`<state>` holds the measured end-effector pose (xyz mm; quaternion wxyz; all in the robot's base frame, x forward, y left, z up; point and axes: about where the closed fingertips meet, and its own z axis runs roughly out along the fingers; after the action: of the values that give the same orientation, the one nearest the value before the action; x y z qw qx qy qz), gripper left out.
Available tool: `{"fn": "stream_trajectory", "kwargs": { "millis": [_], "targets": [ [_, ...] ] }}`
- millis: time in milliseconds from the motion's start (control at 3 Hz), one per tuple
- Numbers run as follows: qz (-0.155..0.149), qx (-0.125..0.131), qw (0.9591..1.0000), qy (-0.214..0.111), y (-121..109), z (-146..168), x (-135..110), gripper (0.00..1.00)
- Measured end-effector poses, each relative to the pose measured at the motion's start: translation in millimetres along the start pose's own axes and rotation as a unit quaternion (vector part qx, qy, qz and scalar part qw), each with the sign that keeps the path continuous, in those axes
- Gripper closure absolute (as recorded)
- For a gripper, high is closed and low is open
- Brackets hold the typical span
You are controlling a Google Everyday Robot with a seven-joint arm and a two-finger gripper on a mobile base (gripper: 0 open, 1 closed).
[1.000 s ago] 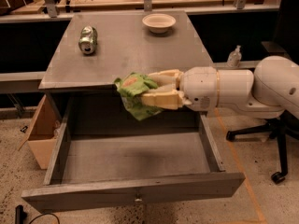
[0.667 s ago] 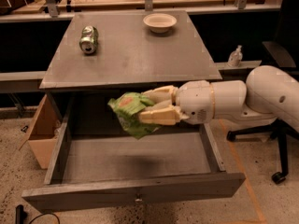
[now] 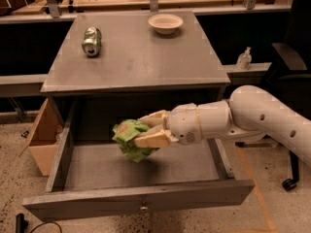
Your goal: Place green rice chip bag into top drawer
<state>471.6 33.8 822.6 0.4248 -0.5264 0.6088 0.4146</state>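
Note:
The top drawer (image 3: 136, 198) of the grey table is pulled wide open, its flat front panel and small metal knob toward me. My gripper (image 3: 143, 130) reaches in from the right and is opening on the green rice chip bag (image 3: 130, 139), a crumpled bright-green bag with an orange-red patch. The bag hangs just above the drawer floor, near its middle, casting a shadow below. The cream fingers (image 3: 151, 140) are at the bag's right side.
On the grey table top (image 3: 136, 62) lie a green-and-silver soda can (image 3: 91, 40) on its side at the left and a white bowl (image 3: 165, 23) at the back. A cardboard box (image 3: 43, 140) stands left of the drawer. An office chair (image 3: 291, 72) stands at the right.
My gripper has moved the bag down and a little left, from the level of the table's front edge into the open drawer space, close above its floor.

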Motion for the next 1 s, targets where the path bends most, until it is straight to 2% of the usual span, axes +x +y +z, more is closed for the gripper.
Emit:
{"fn": "stream_trajectory", "kwargs": {
  "millis": [333, 667, 1000],
  "targets": [
    [-0.021, 0.023, 0.9985, 0.046, -6, 13, 26, 0.61],
    [-0.040, 0.039, 0.9961, 0.068, -12, 27, 44, 0.37],
    [-0.054, 0.045, 0.9942, 0.081, -19, 37, 52, 0.13]
  ]
}}
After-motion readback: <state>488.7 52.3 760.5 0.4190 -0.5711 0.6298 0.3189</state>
